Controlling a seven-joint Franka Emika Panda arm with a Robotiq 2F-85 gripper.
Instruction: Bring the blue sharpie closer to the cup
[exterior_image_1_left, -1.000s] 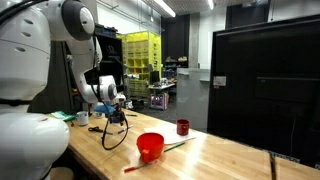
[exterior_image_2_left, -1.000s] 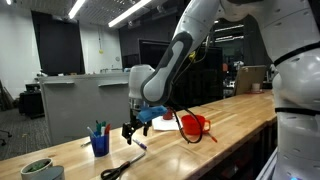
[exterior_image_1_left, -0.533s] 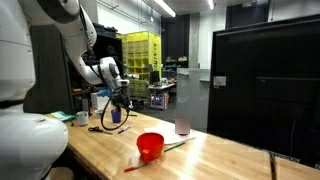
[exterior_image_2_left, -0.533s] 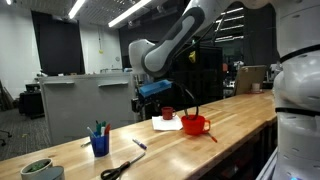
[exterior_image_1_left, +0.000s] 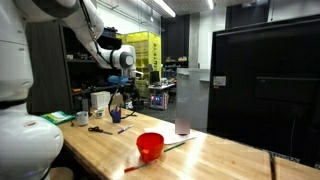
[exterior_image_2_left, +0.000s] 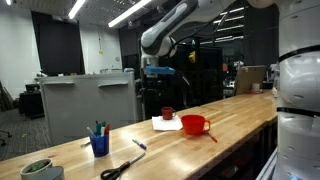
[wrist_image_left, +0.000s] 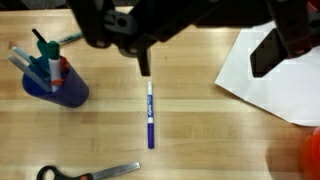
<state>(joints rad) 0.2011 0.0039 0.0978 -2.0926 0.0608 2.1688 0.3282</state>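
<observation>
Where the wooden counter (exterior_image_2_left: 240, 115) runs nearest in an exterior view, a whitish bowl (exterior_image_2_left: 38, 168) sits at its end, with scissors (exterior_image_2_left: 120, 168) lying flat just beside it. Behind them stands a blue pot (exterior_image_2_left: 99, 144) full of pens. The sharpie (exterior_image_2_left: 138, 145) lies flat on the bare wood between the pot and a white sheet of paper (exterior_image_2_left: 163, 125), touching neither. In the wrist view it lies lengthwise in mid-frame, the pot to one side and the paper to the other. Farther along, past the paper, a red cup (exterior_image_2_left: 195, 124) stands well apart from the sharpie, with a thin stick (exterior_image_2_left: 213, 135) slanting beside it. A small dark cup (exterior_image_2_left: 168, 113) stands on the paper.

High above all this hangs the tool (wrist_image_left: 205, 60). Its dark fingers (wrist_image_left: 143, 62) are spread wide with nothing between them.

Beyond the counter, a grey cabinet (exterior_image_2_left: 85, 100) lines the wall under long ceiling lights (exterior_image_2_left: 130, 12). A yellow rack (exterior_image_1_left: 142, 55) and a large black panel (exterior_image_1_left: 265, 90) close off the room in an exterior view.
</observation>
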